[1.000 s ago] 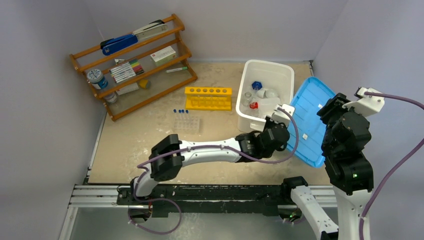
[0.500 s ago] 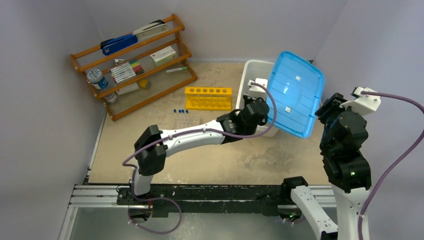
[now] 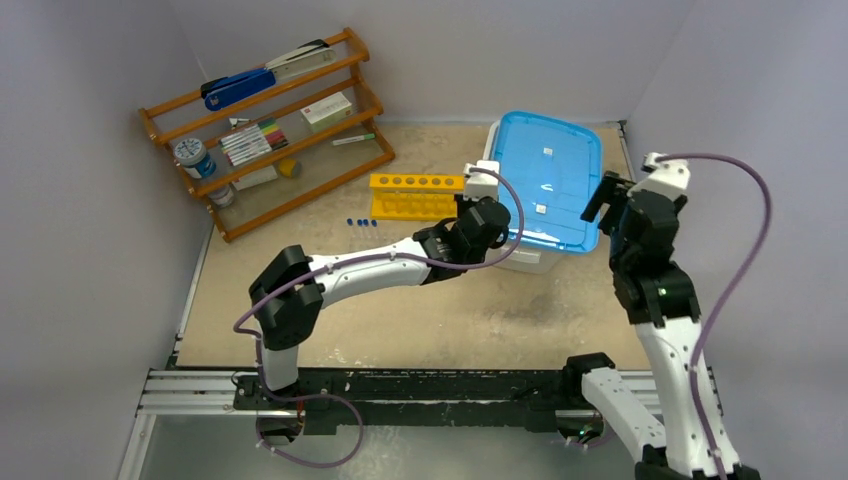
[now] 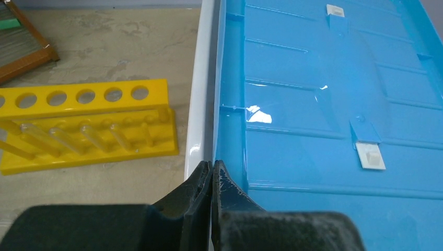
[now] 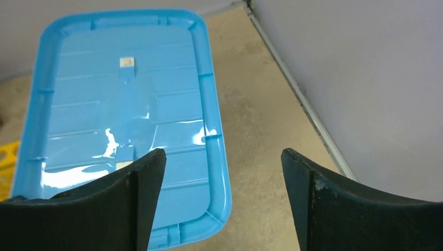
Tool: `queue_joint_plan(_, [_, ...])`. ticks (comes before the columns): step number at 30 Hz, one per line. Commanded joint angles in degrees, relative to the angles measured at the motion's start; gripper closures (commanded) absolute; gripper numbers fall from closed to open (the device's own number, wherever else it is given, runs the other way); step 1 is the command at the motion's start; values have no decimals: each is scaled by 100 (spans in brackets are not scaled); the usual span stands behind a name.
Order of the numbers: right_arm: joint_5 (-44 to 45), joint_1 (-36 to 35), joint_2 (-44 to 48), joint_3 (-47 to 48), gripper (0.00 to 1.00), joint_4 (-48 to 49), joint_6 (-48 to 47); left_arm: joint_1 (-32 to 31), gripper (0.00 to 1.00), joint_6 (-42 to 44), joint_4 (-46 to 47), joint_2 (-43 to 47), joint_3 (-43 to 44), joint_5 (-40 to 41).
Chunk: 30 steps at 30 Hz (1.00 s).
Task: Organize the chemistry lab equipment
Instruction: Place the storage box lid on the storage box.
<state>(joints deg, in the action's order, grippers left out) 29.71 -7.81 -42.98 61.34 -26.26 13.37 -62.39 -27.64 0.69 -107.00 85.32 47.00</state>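
Yellow rack (image 3: pixel 416 196): upright on the tan table, six round holes in a row along its top, long side facing the arms. Its right end sits just beside the left wall of the white bin (image 3: pixel 541 260). Left wrist view of the rack (image 4: pixel 89 125): clear rod shapes slant along the lower tier; tubes or pegs, cannot tell.

Blue-capped tubes (image 3: pixel 362 222): a few, small, in a short row on the table just in front of the rack's left end.

Bin: back right of the table, blue lid (image 3: pixel 550 180) lying over it, white rim (image 4: pixel 196 120) showing along the lid's left edge. Contents hidden.
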Motion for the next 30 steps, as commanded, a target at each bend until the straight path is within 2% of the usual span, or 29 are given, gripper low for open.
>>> queue_joint_plan(1, [-678, 21, -683, -158, 13, 544, 24, -21, 100, -126, 265, 404, -87, 150])
queue_joint_plan(4, [-937, 111, -1201, 23, 9, 405, 317, -12, 100, -176, 233, 501, -268, 185])
queue_joint_plan(9, [-1886, 717, -1429, -95, 8, 629, 436, 41, 100, -285, 225, 694, -636, 211])
queue_joint_plan(13, [-2027, 930, -1304, -289, 8, 636, 314, 82, 86, -319, 255, 777, -764, 190])
queue_joint_plan(20, [-2857, 1010, -1055, -1001, 8, 976, 354, 104, 70, -362, 269, 725, -814, 29])
queue_joint_plan(23, [-2971, 1019, -938, -1205, 10, 999, 448, 104, 63, -334, 219, 717, -832, 27])
queue_joint_plan(27, [-3039, 1021, -791, -1398, 16, 986, 501, 121, 62, -293, 208, 712, -872, 97])
queue_joint_plan(30, [-3226, 1023, -607, -1501, 27, 1033, 570, 156, 62, -292, 212, 621, -864, 109])
